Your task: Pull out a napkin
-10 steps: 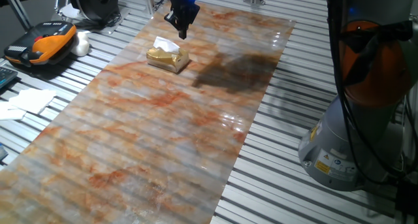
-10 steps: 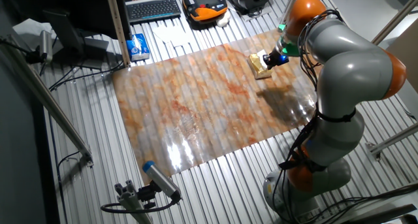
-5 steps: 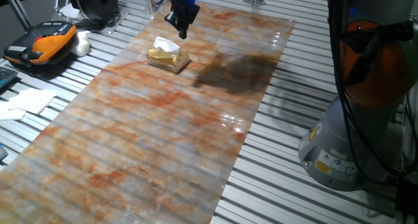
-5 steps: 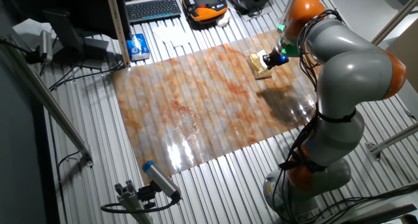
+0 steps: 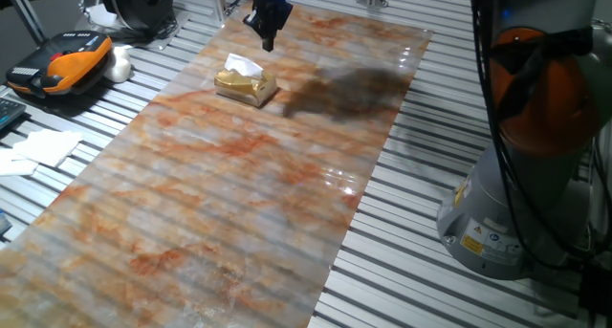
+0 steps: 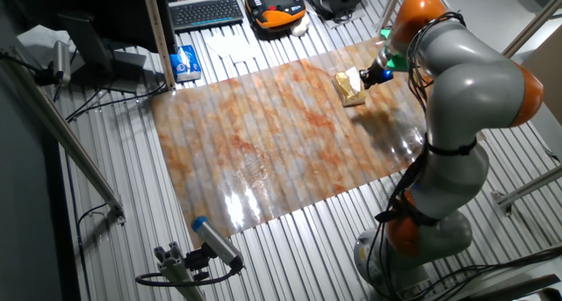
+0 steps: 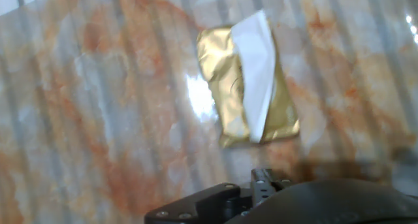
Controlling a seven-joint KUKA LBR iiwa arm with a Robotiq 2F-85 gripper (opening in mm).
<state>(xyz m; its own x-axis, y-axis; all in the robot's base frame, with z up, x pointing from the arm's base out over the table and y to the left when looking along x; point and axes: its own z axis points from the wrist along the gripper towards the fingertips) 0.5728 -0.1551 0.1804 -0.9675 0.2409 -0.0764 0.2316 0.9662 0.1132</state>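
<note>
Napkin (image 5: 243,67): white, protruding from top slot of golden tissue box (image 5: 246,86), near far edge of marbled mat (image 5: 229,185). Gripper (image 5: 267,39): hovering above and beside box, clear of napkin; finger state indeterminable.

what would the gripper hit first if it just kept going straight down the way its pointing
Probably the marbled mat just beside the golden tissue box, not the napkin; the gripper looks offset from the box, though depth is unclear.
</note>
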